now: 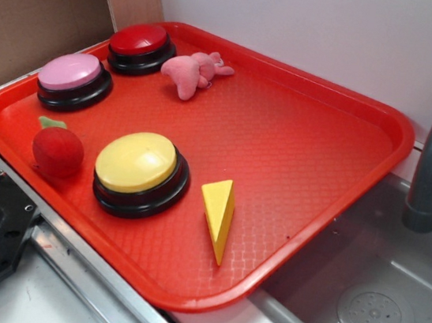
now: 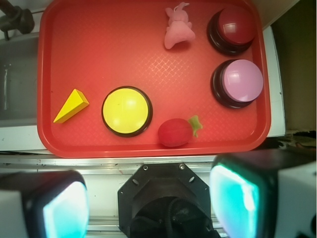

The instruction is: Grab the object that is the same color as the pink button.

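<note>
My gripper [image 2: 148, 208] has glossy fingers [image 2: 233, 198] with a teal sheen. The red tray [image 1: 319, 167] is plastic with a fine embossed texture. The pink plush toy [image 1: 192, 73] and the red strawberry [image 1: 58, 151] are fuzzy fabric. The pink button [image 1: 70, 72], red button [image 1: 139, 40] and yellow button [image 1: 136, 161] have smooth glossy domes. The cheese wedge [image 1: 219, 210] looks smooth and matt. The sink [image 1: 377, 302] is dull grey metal.

Pink plush toy [image 1: 193, 72] lies on red tray [image 1: 319, 167] beside red button [image 1: 140, 47].
</note>
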Controlling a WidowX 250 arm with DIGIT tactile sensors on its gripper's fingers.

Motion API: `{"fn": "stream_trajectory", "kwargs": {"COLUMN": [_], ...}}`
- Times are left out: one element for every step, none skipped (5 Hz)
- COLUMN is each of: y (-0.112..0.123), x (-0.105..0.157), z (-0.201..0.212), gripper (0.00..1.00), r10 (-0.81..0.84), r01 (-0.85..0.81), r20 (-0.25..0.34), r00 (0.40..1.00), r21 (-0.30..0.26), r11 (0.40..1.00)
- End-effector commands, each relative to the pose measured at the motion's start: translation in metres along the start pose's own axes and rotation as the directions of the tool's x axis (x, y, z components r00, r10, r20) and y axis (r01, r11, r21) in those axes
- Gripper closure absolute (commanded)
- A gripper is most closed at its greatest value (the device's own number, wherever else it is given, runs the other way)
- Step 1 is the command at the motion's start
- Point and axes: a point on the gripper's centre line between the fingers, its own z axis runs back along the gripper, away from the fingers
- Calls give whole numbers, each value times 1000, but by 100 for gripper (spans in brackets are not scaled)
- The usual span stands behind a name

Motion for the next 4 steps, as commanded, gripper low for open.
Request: {"fn": "stream_trajectory", "kwargs": {"y": [0, 4, 6, 22], "x": [0, 28, 53, 79], "z": [0, -14, -26, -50], "gripper": [0, 0, 0, 0], "r10": [0, -43, -45, -22], "r01": [0, 42, 44, 21], "r20": [0, 24, 81, 93], "r00": [1000, 999, 996, 995], "r21": [0, 8, 17, 17], "r11": [1000, 999, 999, 1000]}}
